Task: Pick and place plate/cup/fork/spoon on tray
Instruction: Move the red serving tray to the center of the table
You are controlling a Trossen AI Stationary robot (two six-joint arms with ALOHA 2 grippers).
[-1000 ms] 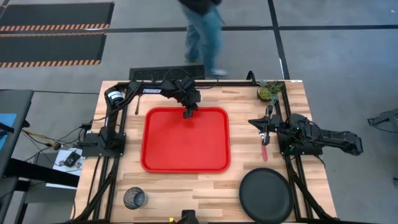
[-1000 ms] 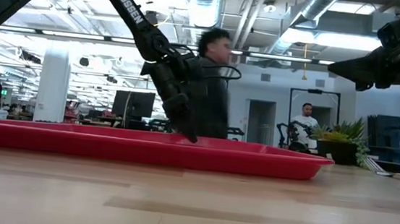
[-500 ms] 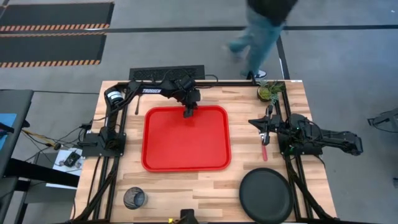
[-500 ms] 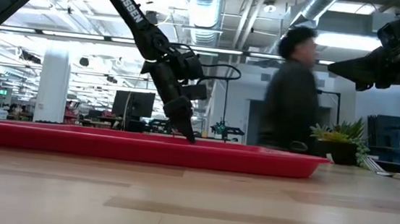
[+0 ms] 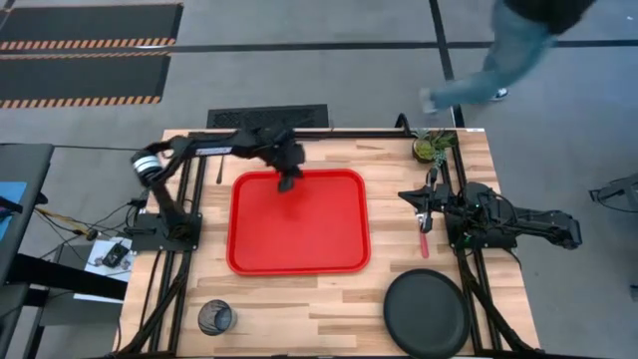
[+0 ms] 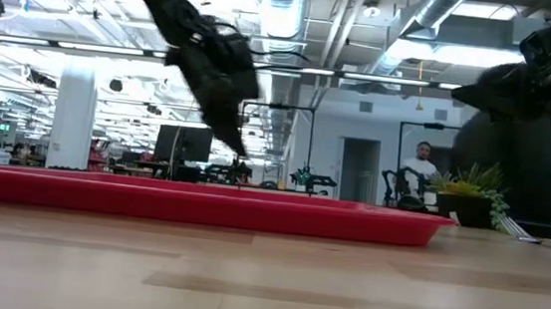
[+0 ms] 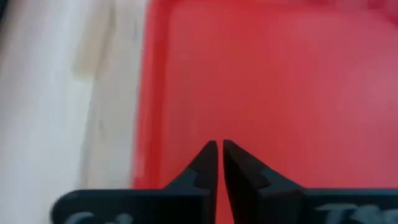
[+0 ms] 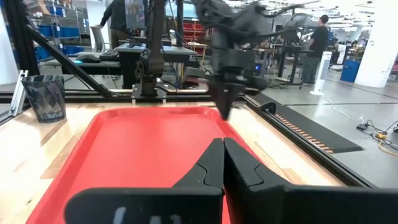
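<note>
Only the high view takes in the whole pale wooden bench [image 5: 329, 309] at once: the big bright red rectangular plastic tray [image 5: 299, 224] lies in the middle, the large round matte black plate [image 5: 428, 313] sits near the front right corner, and the small dark-tinted see-through cup [image 5: 213, 318] stands near the front left corner, well apart from the tray. The slim fork with the thin red handle [image 5: 425, 239] lies on the bench to the right of the tray, close under the right arm. The spoon can be made out in the high view, just off the tray's back left corner.

The low view shows what the overhead cannot — the left end effector [image 6: 239, 149] hangs clear above the tray's lip, touching nothing. A small green potted plant [image 6: 469, 196] stands at the far right, and people stand in the room behind.

No writing can be read on either arm.

In its own wrist view the left end effector [image 7: 218, 152] has its two dark fingers pressed together over the tray's back left part, holding nothing. The right end effector [image 8: 221, 152] is likewise closed and empty — it waits beside the tray's right edge, above the fork.
</note>
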